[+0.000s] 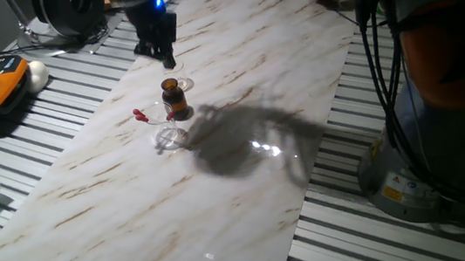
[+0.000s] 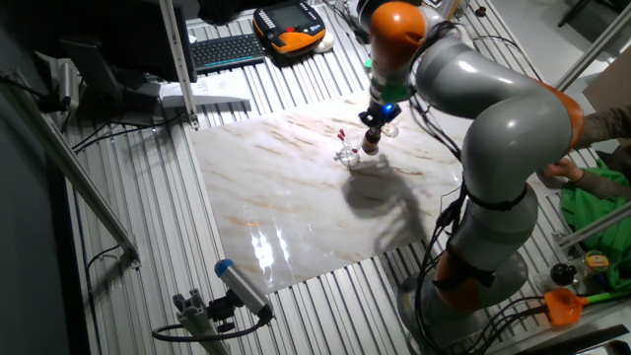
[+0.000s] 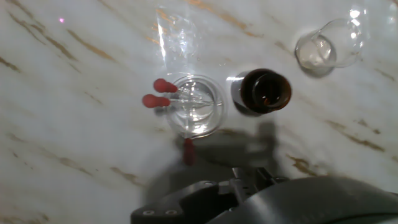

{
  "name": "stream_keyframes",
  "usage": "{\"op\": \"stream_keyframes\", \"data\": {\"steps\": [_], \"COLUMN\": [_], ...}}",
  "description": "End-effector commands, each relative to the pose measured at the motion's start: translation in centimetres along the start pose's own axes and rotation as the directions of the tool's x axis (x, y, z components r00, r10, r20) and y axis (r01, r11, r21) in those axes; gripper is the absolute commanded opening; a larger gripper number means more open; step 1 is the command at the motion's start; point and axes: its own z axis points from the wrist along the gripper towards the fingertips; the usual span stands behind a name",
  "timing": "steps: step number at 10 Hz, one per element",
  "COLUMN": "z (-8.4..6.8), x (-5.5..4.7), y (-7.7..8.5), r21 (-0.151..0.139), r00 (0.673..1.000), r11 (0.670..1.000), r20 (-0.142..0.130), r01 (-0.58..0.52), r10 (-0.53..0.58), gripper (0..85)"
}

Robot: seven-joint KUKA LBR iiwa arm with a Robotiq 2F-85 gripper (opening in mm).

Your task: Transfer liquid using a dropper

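One fixed view: my gripper (image 1: pixel 169 60) hangs above the marble board (image 1: pixel 134 194), just behind the amber bottle (image 1: pixel 175 98). Whether my fingers are spread or pressed together cannot be determined here. A small clear vessel (image 1: pixel 183 84) stands just behind the bottle. A red bulb (image 1: pixel 139 116) shows to the left of the bottle, and a clear glass dish (image 1: pixel 169 138) stands in front of it.

The other fixed view: my gripper (image 2: pixel 376 120) is above the bottle (image 2: pixel 371 143); the glass dish (image 2: pixel 347 155) stands beside it. Finger state is not resolvable.

Hand view: two droppers (image 3: pixel 163 93) lie side by side, tips over the glass dish (image 3: pixel 196 113), red bulbs projecting past its left rim. The open bottle (image 3: pixel 265 91) stands close to the dish on its right. A clear vessel (image 3: pixel 326 45) stands apart, upper right. My fingers show at the bottom edge.
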Motion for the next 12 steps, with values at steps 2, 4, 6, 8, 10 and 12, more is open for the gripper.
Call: {"op": "stream_keyframes", "data": {"steps": [2, 4, 6, 8, 10, 12], "z": [1.0, 2.6, 3.8, 5.0, 6.2, 7.4], "x": [0.6, 0.6, 0.3, -0.1, -0.3, -0.6], "y": [1.0, 2.4, 3.2, 3.6, 4.2, 4.5], "r21": [-0.001, -0.014, -0.026, -0.030, -0.035, -0.037], "r00": [0.999, 0.996, 0.994, 0.992, 0.990, 0.988], "r11": [0.999, 0.997, 0.997, 0.996, 0.996, 0.996], "r20": [0.016, 0.051, 0.071, 0.095, 0.109, 0.131], "r01": [-0.050, -0.077, -0.079, -0.079, -0.083, -0.078], "r10": [0.050, 0.077, 0.081, 0.081, 0.086, 0.082], "gripper": [68.0, 68.0, 68.0, 68.0, 68.0, 68.0]}}
